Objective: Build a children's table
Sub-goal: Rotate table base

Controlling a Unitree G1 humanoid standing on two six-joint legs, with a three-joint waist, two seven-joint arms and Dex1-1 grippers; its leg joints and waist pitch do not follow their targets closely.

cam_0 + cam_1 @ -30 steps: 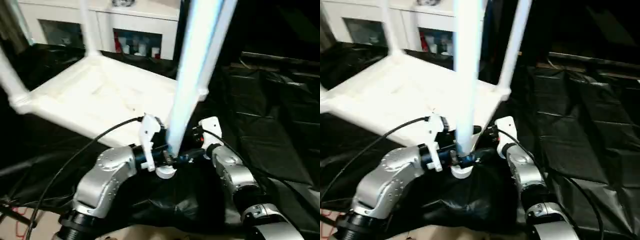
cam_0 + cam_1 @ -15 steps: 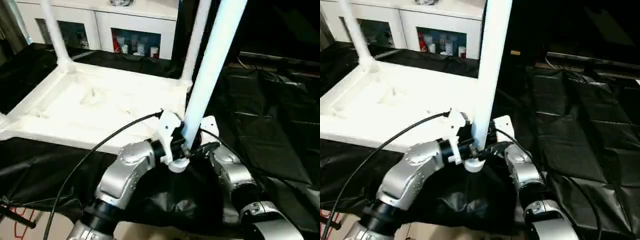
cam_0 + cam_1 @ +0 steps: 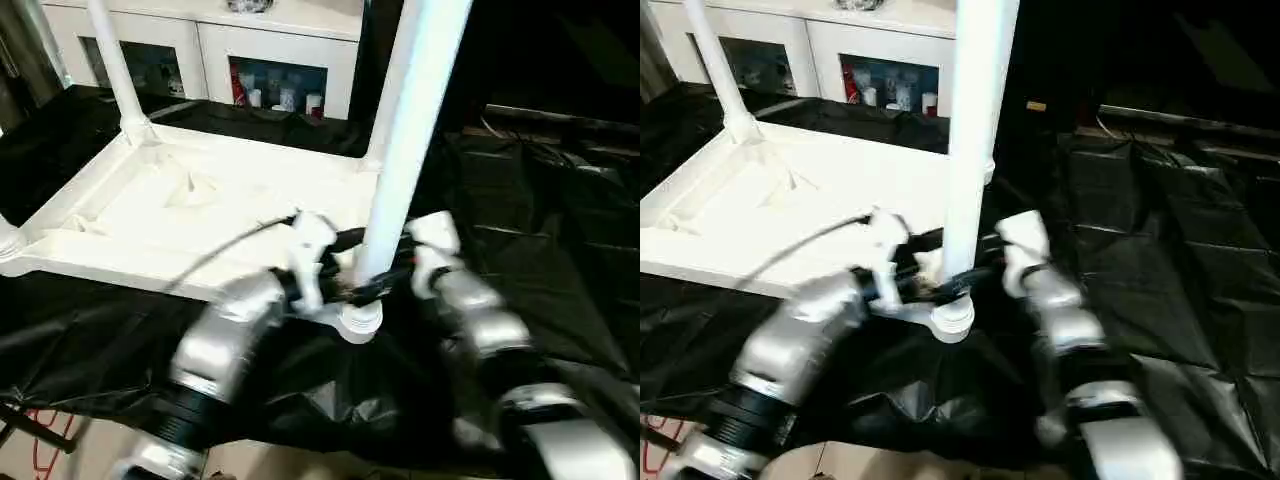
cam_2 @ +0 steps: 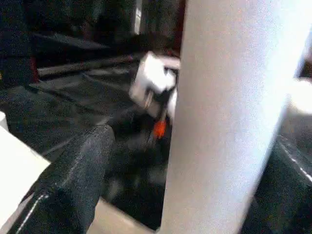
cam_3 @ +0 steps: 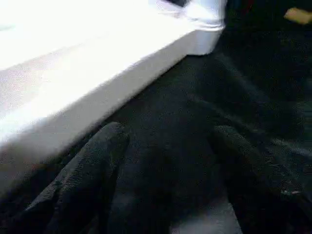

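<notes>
The left gripper (image 3: pixel 345 290) reaches in from the left, clamped on the upright loose leg (image 3: pixel 400 150) near its flared end. The right gripper (image 3: pixel 405 262) stands open just beside it, holding nothing. Since 1 second ago, the leg has straightened. The tabletop (image 3: pixel 200 215) lies underside-up on black sheeting (image 3: pixel 540 250).

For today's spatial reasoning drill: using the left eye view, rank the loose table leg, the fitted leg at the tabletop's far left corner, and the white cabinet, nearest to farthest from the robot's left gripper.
1. Loose table leg: right at the left gripper, standing between its fingers.
2. Fitted leg: at the tabletop's far left corner, beyond the gripper.
3. White cabinet: farthest, along the back behind the tabletop.
</notes>
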